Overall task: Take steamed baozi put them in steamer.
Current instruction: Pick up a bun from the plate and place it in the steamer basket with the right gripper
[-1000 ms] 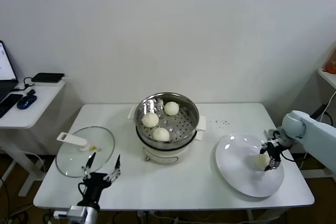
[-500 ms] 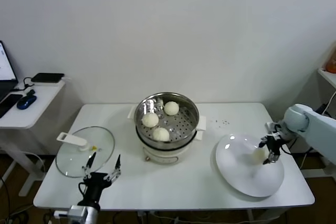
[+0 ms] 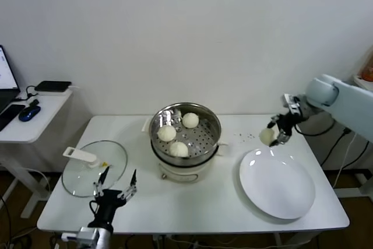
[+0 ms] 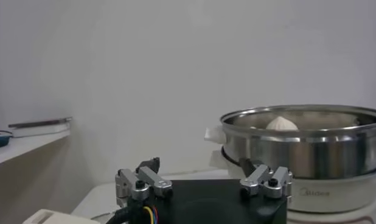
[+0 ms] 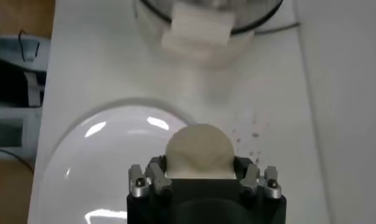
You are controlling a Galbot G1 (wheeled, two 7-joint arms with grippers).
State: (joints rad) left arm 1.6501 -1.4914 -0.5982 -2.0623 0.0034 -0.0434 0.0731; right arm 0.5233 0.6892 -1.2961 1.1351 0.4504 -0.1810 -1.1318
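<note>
- Your right gripper [image 3: 275, 136] is closed around one steamed baozi [image 3: 267, 136], held in the air above the far edge of the white plate [image 3: 277, 183], right of the steamer [image 3: 185, 138].
- Three baozi [image 3: 177, 134] sit on the steamer's perforated tray.
- Your left gripper [image 3: 114, 184] waits, fingers spread and empty, at the table's near edge beside the glass lid [image 3: 93, 167].

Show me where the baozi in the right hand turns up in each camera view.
Head view: the held baozi hangs in the right hand, above the table between steamer and white plate.
Left wrist view: not in it.
Right wrist view: the baozi sits mid-frame between the fingers.
Shared landmark: the steamer, in all three views.
</note>
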